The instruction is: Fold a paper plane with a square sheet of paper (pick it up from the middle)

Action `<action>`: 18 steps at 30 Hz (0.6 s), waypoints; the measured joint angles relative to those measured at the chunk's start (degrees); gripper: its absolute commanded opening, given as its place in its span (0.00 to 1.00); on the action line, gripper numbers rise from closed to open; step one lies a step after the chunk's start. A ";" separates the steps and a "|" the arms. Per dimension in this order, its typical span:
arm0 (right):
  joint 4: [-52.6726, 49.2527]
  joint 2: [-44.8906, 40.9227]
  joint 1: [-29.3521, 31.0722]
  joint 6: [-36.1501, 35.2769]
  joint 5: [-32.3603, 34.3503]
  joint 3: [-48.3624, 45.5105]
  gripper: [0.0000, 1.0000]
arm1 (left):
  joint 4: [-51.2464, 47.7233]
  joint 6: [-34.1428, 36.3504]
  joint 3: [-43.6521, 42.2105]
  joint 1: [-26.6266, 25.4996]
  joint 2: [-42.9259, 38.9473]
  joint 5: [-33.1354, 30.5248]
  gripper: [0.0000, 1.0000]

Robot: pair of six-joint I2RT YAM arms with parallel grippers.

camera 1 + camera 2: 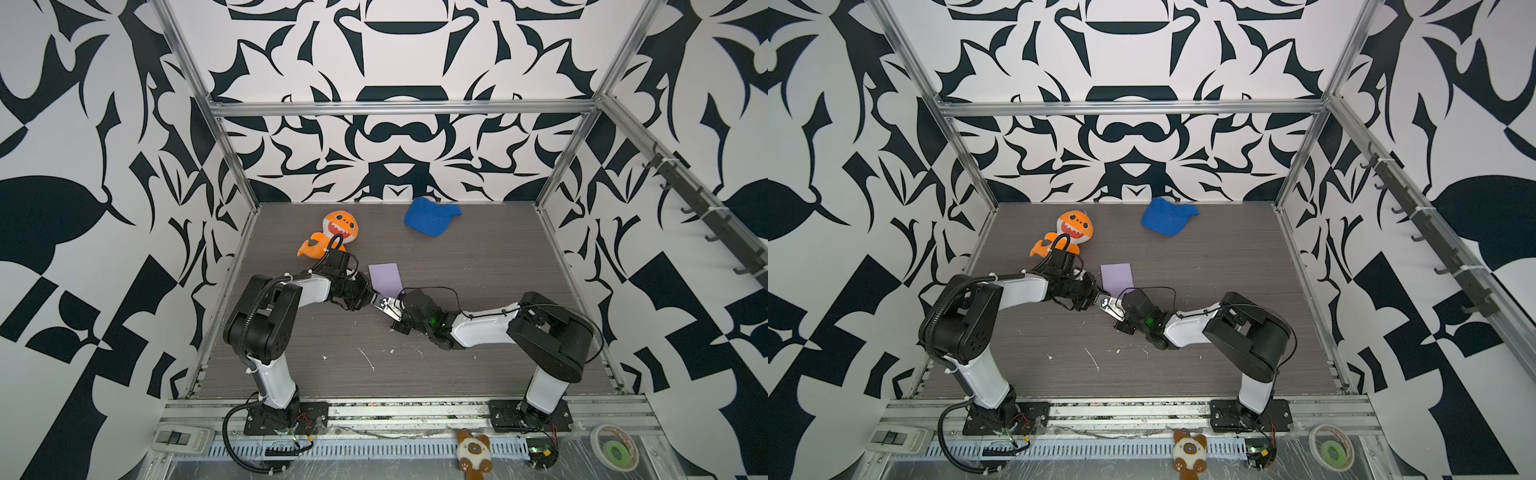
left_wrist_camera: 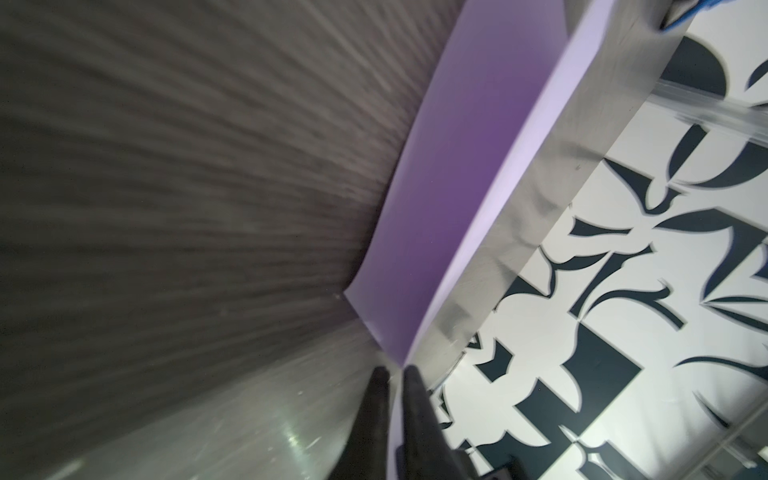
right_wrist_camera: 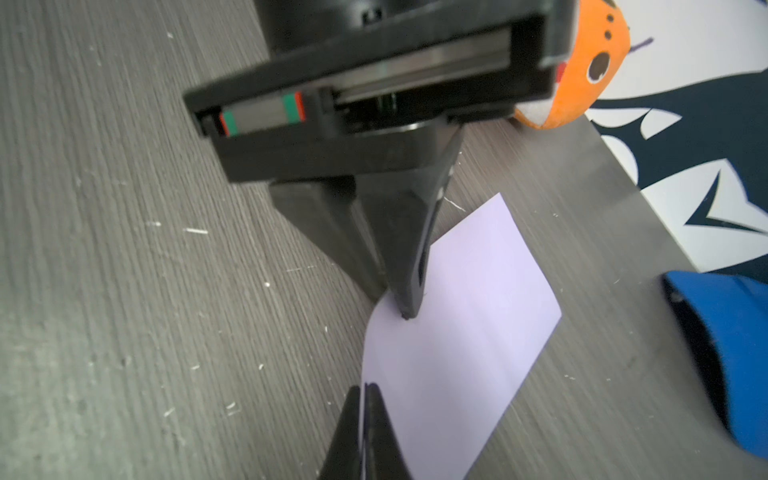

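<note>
Your sheet of paper (image 1: 385, 279) is thin, smooth and pale purple. From above it looks like a plain box shape with straight sides. It sits near the middle of the grey table (image 1: 478, 332), which has thin lines like wood. The far part lies flat, and the near end bends up to your two grippers.

Your right gripper (image 3: 365, 392) has two black pointy fingers pressed together on the near edge of the paper, so it is pinching it. Your left gripper (image 2: 395, 374) has its tip on the paper too, just beside the right one. A thin gap shows between its fingers and the paper edge runs up to it, but you cannot tell if it grips.

A soft orange shark toy (image 1: 332, 235) lies behind the left arm. A blue cloth cap (image 1: 430, 216) lies by the back wall, well apart from the paper.
</note>
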 measured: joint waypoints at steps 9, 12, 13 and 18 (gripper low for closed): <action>-3.21 -5.20 -0.07 3.65 -5.07 -1.88 0.00 | -7.52 6.71 3.34 6.62 -9.53 -2.40 0.42; -3.67 -6.67 -0.28 6.36 -8.59 -3.13 0.00 | -6.99 8.00 5.51 5.92 -9.94 -2.21 0.39; -3.78 -6.84 -0.46 7.39 -9.88 -3.54 0.00 | -6.82 8.26 6.08 5.31 -9.62 -2.12 0.37; -3.93 -6.86 -1.42 11.98 -15.34 -5.03 0.00 | -6.40 9.73 9.38 1.46 -4.15 -1.84 0.25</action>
